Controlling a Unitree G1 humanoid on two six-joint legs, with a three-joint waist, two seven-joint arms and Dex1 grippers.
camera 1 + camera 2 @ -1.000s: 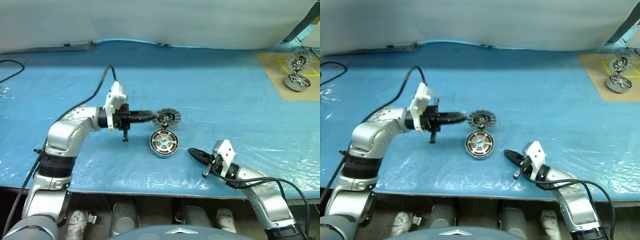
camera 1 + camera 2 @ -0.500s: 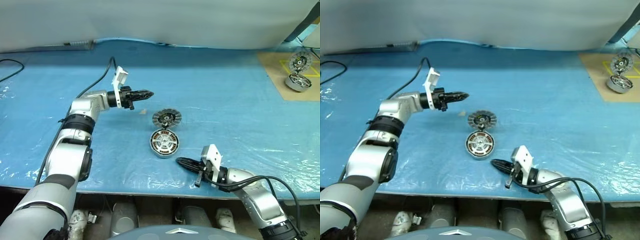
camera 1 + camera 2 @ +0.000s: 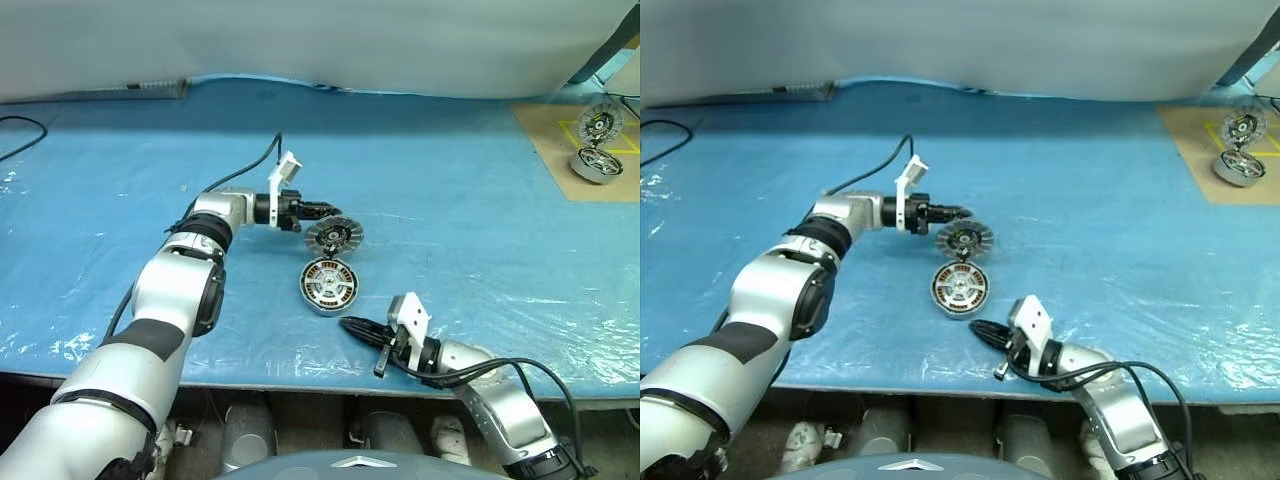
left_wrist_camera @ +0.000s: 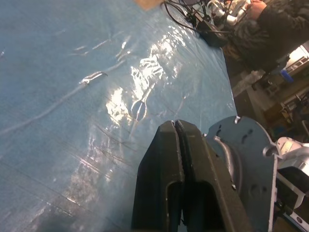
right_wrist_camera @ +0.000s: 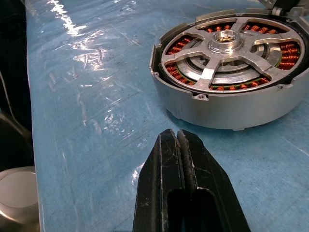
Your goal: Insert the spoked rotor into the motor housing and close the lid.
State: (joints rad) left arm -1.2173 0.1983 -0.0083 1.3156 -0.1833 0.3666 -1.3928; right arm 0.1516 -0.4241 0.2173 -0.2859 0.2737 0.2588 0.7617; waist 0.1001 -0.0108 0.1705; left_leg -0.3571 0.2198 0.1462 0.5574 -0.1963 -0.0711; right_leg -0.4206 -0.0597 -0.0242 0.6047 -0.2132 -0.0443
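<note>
The rotor (image 5: 227, 53) already sits in the housing (image 3: 328, 285), which rests near the middle of the blue worktop (image 3: 470, 230), toward its near edge. You see the six spokes lying over the copper windings, about flush with the rim. The lid (image 3: 333, 236) stands up on its hinge at the housing's far side, striped face toward you.

Your left gripper (image 3: 333, 211) has its fingers pressed together, holding nothing, with the tips at the lid's upper left edge; whether they touch it cannot be told. In the left wrist view the plain grey back of the lid (image 4: 241, 154) lies just beside the closed fingers (image 4: 169, 169). Your right gripper (image 3: 349, 323) is likewise closed and empty, lying low near the worktop's near edge, its tip close to the housing but apart from it.

Judged from its look, the lid is stiff, smooth metal and fairly heavy for its size. It will probably slip under a pinch, so push on its back near the top edge. The hinge should guide it down. The housing may slide on the glossy sheet.
</note>
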